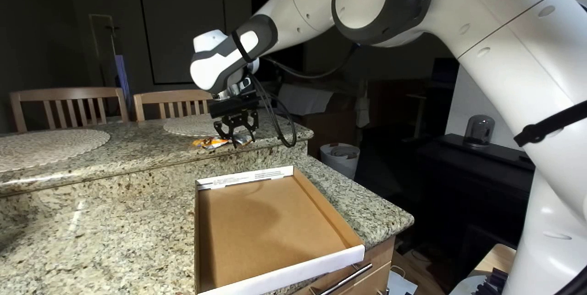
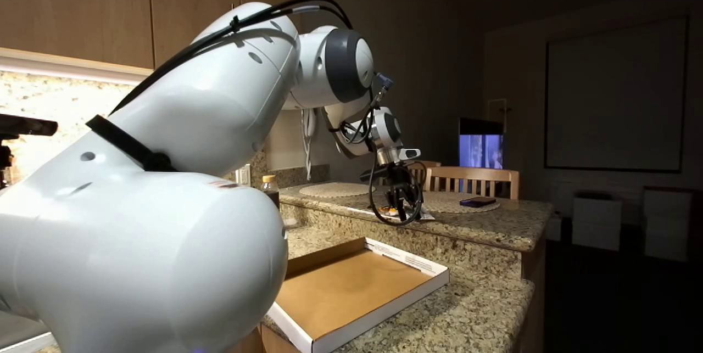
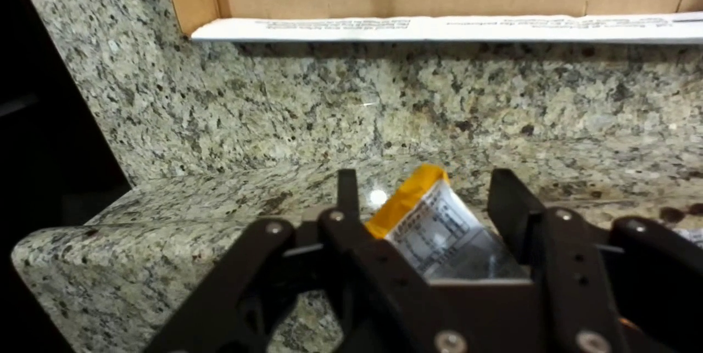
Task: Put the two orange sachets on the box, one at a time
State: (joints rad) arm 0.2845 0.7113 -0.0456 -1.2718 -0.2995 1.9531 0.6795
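Two orange sachets lie on the raised granite ledge. One sachet (image 1: 211, 142) shows orange and white beside the gripper in an exterior view. The other sachet (image 3: 439, 227), with an orange edge and a printed silver-white face, lies between the fingers in the wrist view; its lower part is hidden by the gripper. My gripper (image 3: 424, 183) is open, its fingers apart on either side of that sachet and not closed on it. The gripper is low over the ledge in both exterior views. The box (image 1: 275, 221), brown inside with white rims, stands on the lower counter; it also shows in the wrist view (image 3: 439, 29).
The raised ledge (image 1: 151, 166) is a step above the lower counter (image 1: 114, 235). Round woven placemats (image 1: 50, 146) lie on it, one with a dark phone (image 2: 478, 201). Chairs (image 1: 69, 100) stand behind. A bottle (image 2: 269, 185) stands near the arm. Loose cables hang by the wrist.
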